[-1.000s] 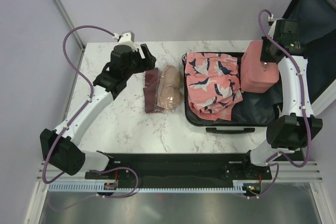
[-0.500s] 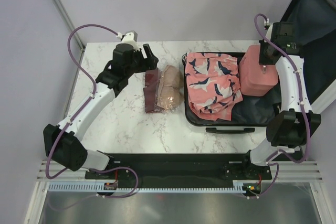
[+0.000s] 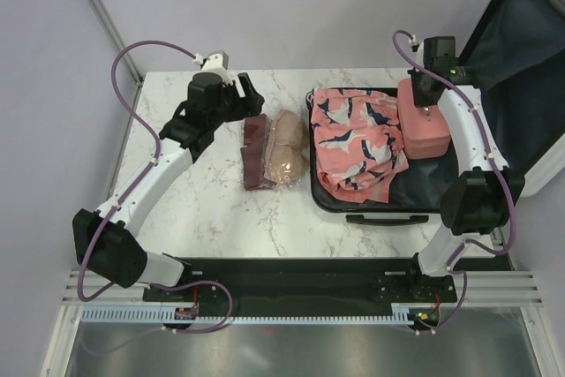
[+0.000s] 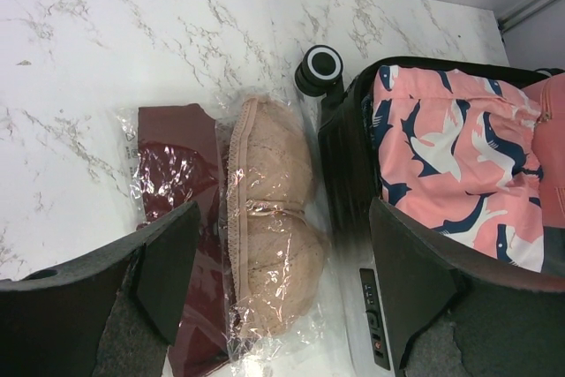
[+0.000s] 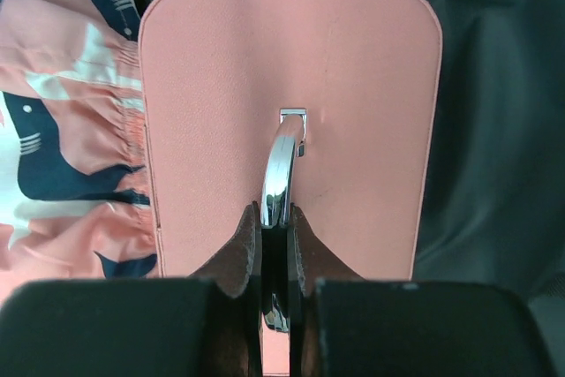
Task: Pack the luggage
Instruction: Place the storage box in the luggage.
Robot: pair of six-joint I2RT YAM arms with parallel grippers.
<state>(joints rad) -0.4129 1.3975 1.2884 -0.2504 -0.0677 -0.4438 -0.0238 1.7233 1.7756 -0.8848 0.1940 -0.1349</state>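
Note:
The luggage (image 3: pixel 424 190) lies open at the table's right, its lid (image 3: pixel 521 50) leaning up at the back right. A pink shark-print garment (image 3: pixel 357 143) fills its left half. My right gripper (image 3: pixel 426 99) is shut on the chrome handle (image 5: pixel 278 165) of the small pink case (image 3: pixel 425 130), holding it over the luggage's far right part, next to the garment. My left gripper (image 3: pixel 247 93) is open and empty above a bagged beige bra (image 3: pixel 284 147) and a bagged maroon garment (image 3: pixel 258 152). The left wrist view shows the bra (image 4: pixel 269 218) between my open fingers.
The luggage's black wheel (image 4: pixel 320 68) and side wall (image 4: pixel 349 174) stand just right of the bra. Dark grey lining (image 5: pixel 494 130) shows right of the pink case. Bare marble table (image 3: pixel 194 209) lies at the left and front. Booth walls rise behind.
My right gripper has carried the pink case left and down, against the shark-print garment. My left gripper shifted slightly right, then held still.

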